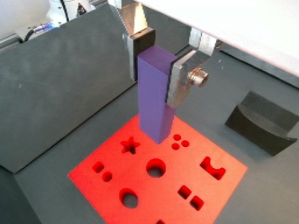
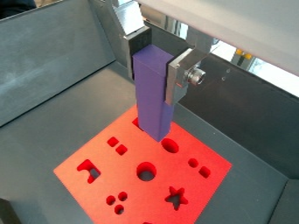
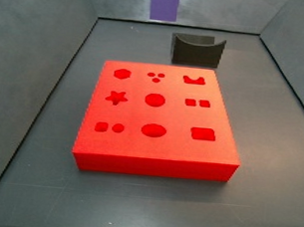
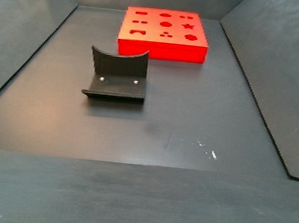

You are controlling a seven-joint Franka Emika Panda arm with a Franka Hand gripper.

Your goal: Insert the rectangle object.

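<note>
My gripper (image 1: pixel 159 70) is shut on the purple rectangle object (image 1: pixel 155 101) and holds it upright, its lower end hanging above the red block (image 1: pixel 158 188). Both wrist views show the bar (image 2: pixel 155 96) clamped between the dark pad and the silver finger plate of the gripper (image 2: pixel 159 66), over the block (image 2: pixel 121 179) and its shaped holes. In a side view only the bar's lower end (image 3: pixel 165 2) shows, well above the block (image 3: pixel 151 163). The gripper is out of both side views.
A dark grey curved holder (image 3: pixel 197 49) stands just behind the red block; it also shows beside the block in a wrist view (image 1: pixel 263 122) and in a side view (image 4: pixel 116 75). Grey walls enclose the dark floor. The red block (image 4: pixel 166 51) lies near one wall.
</note>
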